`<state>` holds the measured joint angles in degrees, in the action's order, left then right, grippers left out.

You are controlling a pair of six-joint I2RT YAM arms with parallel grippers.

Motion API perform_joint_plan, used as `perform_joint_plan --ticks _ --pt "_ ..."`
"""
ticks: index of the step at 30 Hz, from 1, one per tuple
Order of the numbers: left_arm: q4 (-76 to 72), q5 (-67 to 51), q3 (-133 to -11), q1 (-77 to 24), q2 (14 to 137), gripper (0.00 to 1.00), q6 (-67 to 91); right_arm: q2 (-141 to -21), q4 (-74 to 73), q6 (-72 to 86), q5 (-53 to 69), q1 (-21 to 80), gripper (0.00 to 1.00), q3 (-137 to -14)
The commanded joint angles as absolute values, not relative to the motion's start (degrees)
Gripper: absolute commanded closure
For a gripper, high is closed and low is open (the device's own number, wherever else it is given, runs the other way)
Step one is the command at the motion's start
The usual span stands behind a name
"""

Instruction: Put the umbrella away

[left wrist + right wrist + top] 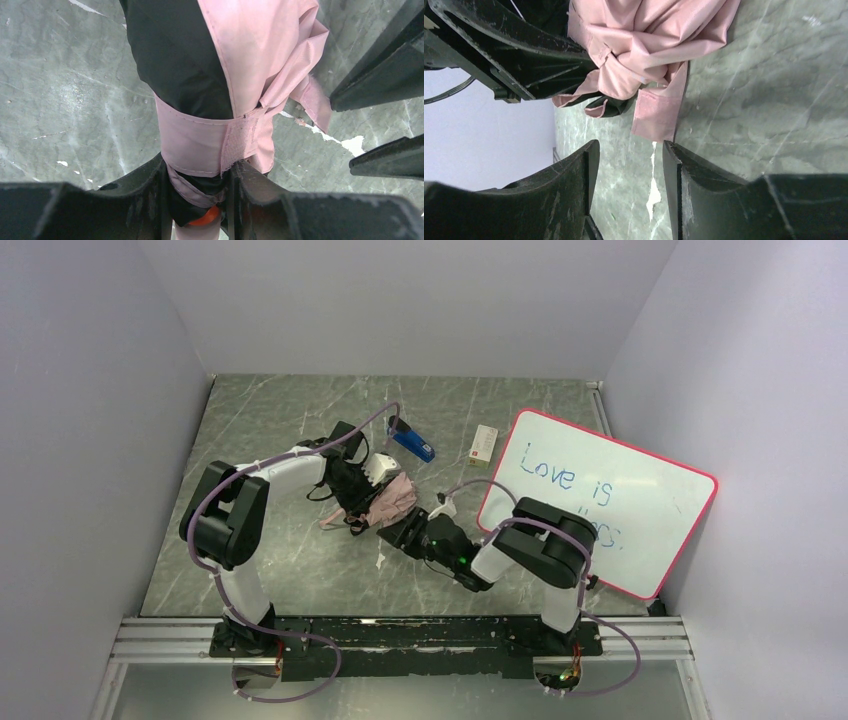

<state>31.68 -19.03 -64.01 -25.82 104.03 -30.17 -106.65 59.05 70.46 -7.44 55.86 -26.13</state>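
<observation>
Currently the left gripper (198, 172) pinches the strapped pink-and-black umbrella (200, 75), which sits left of the whiteboard (600, 502); the right gripper (630, 150), jaws spread and empty, hovers between umbrella and whiteboard.

umbrella (260, 60) – pale pink w/ black, table (270, 420) – grey marbled, stapler (412, 445) blue

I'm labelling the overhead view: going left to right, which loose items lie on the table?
umbrella → small white box → whiteboard. The blue stapler overlaps the umbrella's span, so it is left out.
</observation>
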Motion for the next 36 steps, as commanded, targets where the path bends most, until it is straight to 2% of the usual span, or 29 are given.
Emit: perform_joint_plan --ticks 1,10,17,32,34,36 --pt "31.38 -7.19 -61.76 -25.84 108.48 0.95 -33.21 -108.79 49.44 71.92 -7.68 57.61 0.46 -24.37" --pt "31.29 -7.13 -61.42 -25.93 108.38 0.95 -33.21 -109.90 47.21 76.11 -10.93 58.40 0.46 -24.35" --pt "31.38 -7.08 -61.39 -25.93 108.22 0.95 -33.22 -109.70 42.07 79.59 -18.73 58.38 0.46 -24.89" --pt "31.38 -7.08 -61.03 -26.02 108.10 0.95 -33.25 -110.17 41.34 80.98 -25.53 58.31 0.46 -25.64" --pt "31.30 -6.98 -61.02 -26.02 108.14 0.95 -33.24 -109.92 42.10 80.80 -25.28 58.31 0.50 -25.29" --pt "31.38 -7.09 -61.19 -26.09 108.11 0.95 -33.18 -109.51 42.42 80.69 -25.35 58.33 0.61 -24.87"
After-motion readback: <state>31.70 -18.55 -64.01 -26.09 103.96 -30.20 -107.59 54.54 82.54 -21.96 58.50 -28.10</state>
